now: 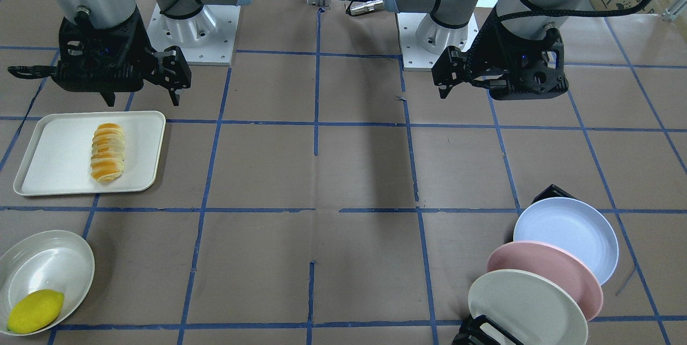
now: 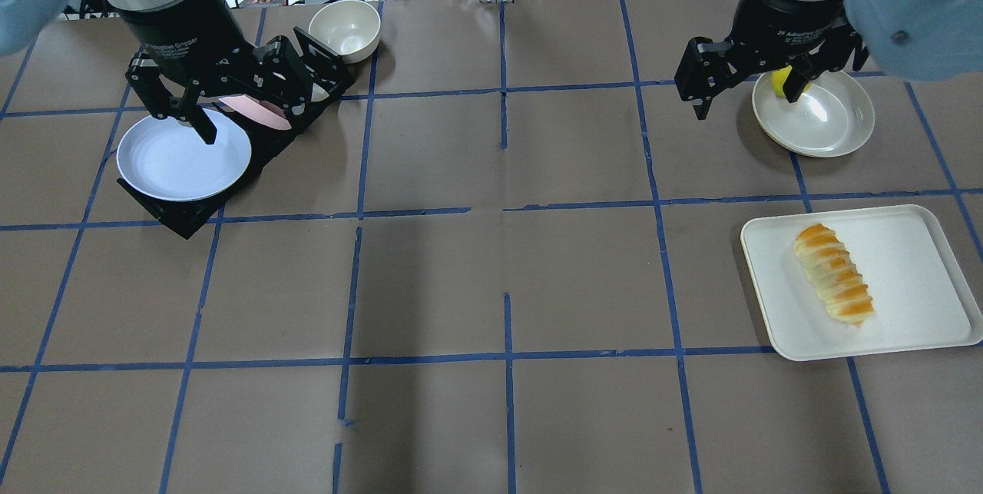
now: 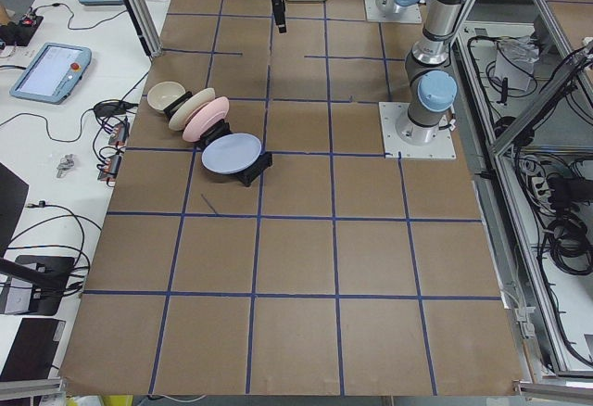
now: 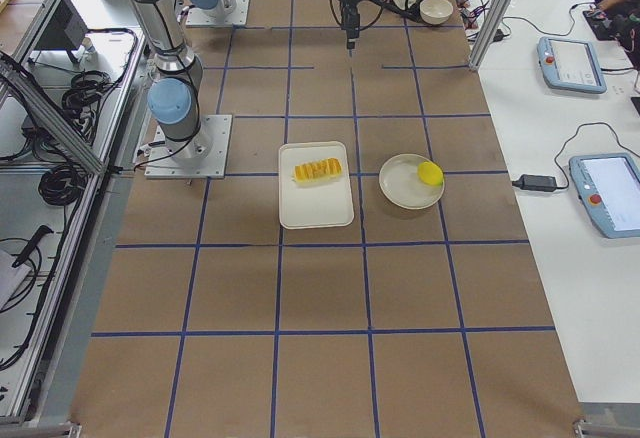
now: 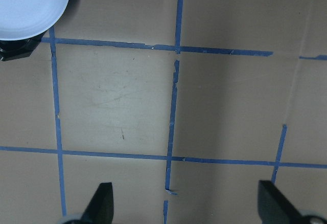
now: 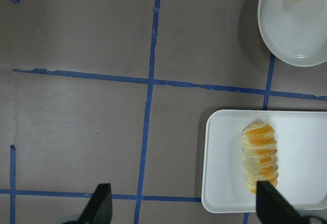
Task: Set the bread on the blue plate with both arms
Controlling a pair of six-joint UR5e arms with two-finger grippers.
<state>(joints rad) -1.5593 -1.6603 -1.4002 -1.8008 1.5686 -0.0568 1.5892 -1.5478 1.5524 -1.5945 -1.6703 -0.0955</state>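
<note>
The bread, striped orange and cream, lies on a white tray; it also shows in the overhead view and the right wrist view. The blue plate leans in a black rack at the table's far left, and shows in the front view and the left wrist view. My left gripper hangs open and empty away from the blue plate, well above the table. My right gripper is open and empty, high up, apart from the bread.
A pink plate and a cream-white plate stand in the same rack. A cream bowl sits behind it. A white dish with a yellow lemon sits beyond the tray.
</note>
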